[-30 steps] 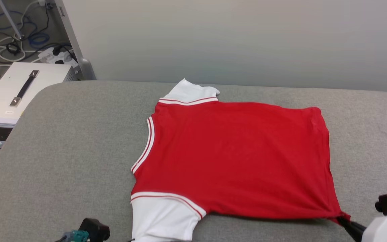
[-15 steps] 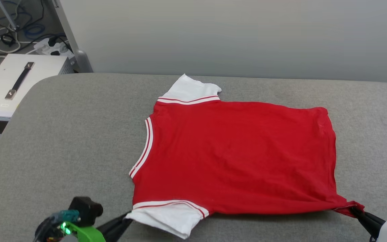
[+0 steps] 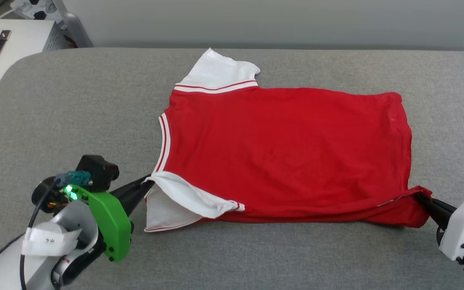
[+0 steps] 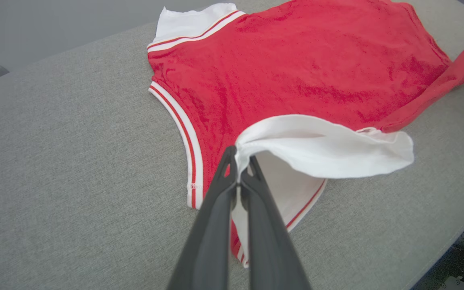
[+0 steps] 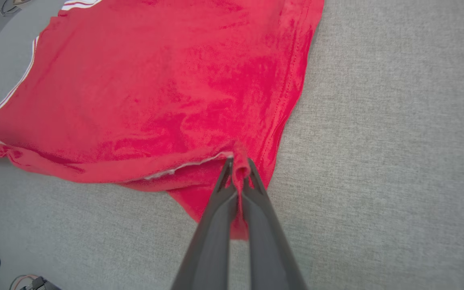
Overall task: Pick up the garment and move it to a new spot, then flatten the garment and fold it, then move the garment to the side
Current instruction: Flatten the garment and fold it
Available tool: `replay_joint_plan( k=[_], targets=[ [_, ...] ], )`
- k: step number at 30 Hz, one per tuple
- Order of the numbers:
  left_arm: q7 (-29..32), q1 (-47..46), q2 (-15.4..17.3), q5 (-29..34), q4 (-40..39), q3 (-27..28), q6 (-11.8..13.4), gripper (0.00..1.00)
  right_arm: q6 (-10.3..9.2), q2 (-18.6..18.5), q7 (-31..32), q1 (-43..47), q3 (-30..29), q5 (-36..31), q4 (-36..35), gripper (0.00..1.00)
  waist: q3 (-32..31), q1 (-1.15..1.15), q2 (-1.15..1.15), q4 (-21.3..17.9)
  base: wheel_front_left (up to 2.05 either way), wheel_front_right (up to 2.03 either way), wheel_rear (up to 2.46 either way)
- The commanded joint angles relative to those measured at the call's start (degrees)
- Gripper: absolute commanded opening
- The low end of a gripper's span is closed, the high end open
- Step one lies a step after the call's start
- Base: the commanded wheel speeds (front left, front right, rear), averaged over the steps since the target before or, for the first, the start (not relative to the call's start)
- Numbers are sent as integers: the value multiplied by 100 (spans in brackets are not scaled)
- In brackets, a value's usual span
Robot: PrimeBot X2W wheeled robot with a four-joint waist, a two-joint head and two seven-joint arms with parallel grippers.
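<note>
garment [image 3: 284, 149]: red w/ white sleeves, spread mostly flat on the grey padded table [image 3: 75, 112], plain side up, collar twd the left, hem twd the right
left gripper [image 3: 148, 183]: fingers clamped tight on the near white sleeve; sleeve is held up & flopped over a bit
right gripper [image 3: 419, 197]: fingers pinched on the near hem corner, red cloth bunched btwn them, corner raised off the table
white box [image 3: 10, 44]: black handle on top, seen beyond the table's far left corner

Head looks down; wrists low, close, seemingly oblique; garment [image 3: 288, 149] shared.
</note>
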Motion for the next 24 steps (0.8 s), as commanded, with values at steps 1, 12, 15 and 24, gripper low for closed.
replay_joint_plan(
  k=[1, 12, 15, 24],
  targets=[
    [34, -225, -58, 11, 117, 5, -41, 0, -5, 41, 57, -170, 13, -70, 53, 0, 311, 0, 0, -110, 0, 0, 0],
    [121, -1347, -337, 31, 1302, -430, -154, 0, -5, 165, 284, -1041, 374, -239, 540, 0, 829, 0, 0, -269, 0, 0, 0],
    [46, -1535, -390, -3, 1520, -606, -156, 0, -5, 186, 262, -1184, 463, -257, 669, 0, 899, 0, 0, -280, 0, 0, 0],
    [-405, -2049, -748, -113, 2404, -1004, -158, 0, -5, 216, 156, -1496, 708, -318, 1069, 0, 992, 0, 0, -272, 0, 0, 0]
  ],
)
